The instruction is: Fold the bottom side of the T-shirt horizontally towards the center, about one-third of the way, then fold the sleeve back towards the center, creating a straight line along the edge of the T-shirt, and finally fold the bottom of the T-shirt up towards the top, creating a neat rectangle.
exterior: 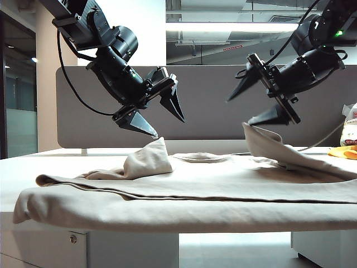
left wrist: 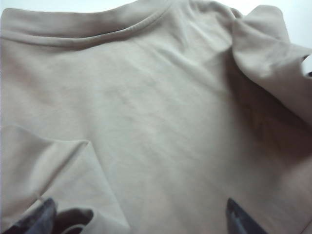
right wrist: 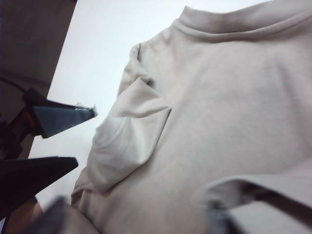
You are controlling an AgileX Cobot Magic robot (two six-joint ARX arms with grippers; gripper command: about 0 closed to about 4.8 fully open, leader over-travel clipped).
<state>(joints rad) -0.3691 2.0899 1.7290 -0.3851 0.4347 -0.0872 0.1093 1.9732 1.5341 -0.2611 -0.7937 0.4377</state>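
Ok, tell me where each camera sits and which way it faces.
Exterior view: low at the desk edge, level across the T-shirt; shows the left gripper and right gripper, both open above it.
Left wrist view: down at the shirt; fingertips show.
Right wrist view: down at the shirt; own fingers show.
Shared: neck opening.
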